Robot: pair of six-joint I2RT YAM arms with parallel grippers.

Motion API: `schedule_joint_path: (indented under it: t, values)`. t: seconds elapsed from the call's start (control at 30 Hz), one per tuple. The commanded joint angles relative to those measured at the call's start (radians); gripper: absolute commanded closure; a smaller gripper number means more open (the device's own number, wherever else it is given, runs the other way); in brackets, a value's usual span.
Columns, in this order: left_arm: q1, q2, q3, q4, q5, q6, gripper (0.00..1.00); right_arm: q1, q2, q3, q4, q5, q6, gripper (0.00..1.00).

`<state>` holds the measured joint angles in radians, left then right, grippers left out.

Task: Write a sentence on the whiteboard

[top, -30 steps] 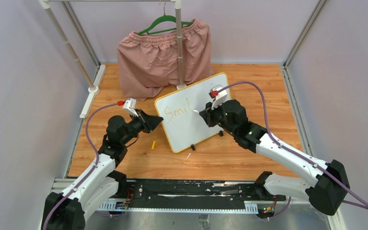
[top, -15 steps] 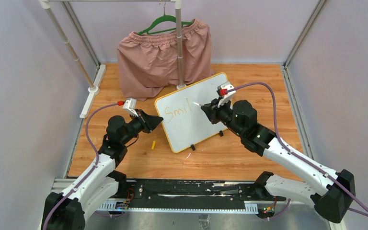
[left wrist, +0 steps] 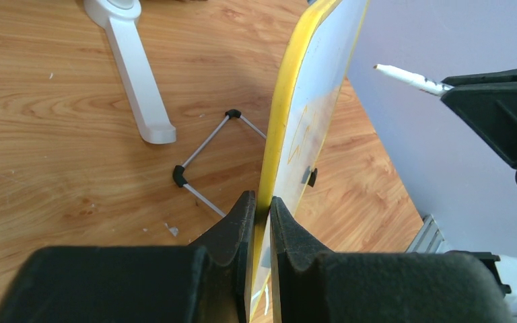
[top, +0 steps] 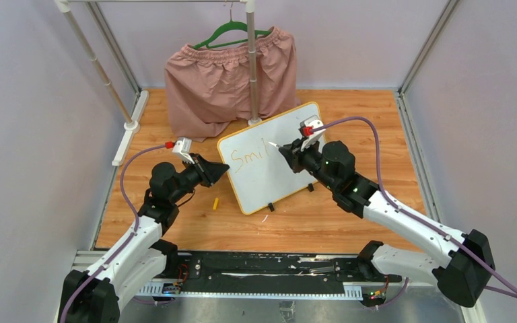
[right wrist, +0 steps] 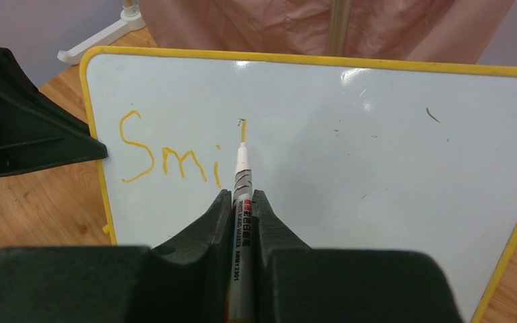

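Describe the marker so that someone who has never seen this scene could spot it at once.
Find the whiteboard standing in front of the pink shorts. At its right side the right hand is shut on the marker. It is a short, thin white pen, the only thing whose tip points at the orange writing.

Each arm is built of glossy white shell links [top: 404, 219] joined by bulky black joint housings [top: 167, 183]. A purple cable [top: 124, 185] with a red plug [top: 169, 144] reaches a white wrist bracket [top: 184, 145]. The left hand [top: 225, 169] and right hand [top: 285, 152] are matte black wedges.
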<state>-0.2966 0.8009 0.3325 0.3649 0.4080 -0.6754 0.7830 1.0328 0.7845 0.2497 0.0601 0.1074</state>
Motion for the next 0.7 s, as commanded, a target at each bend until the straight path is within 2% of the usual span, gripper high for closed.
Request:
schedule_joint_path:
  t: [0.0, 0.67]
  values:
    - [0.002, -0.013, -0.009, 0.017, 0.014, 0.006, 1.0, -0.02, 0.024, 0.031, -0.007, -0.014, 0.012, 1.0]
    - [0.002, -0.013, -0.01, 0.017, 0.014, 0.005, 1.0, -0.065, 0.068, 0.012, -0.006, -0.096, 0.072, 1.0]
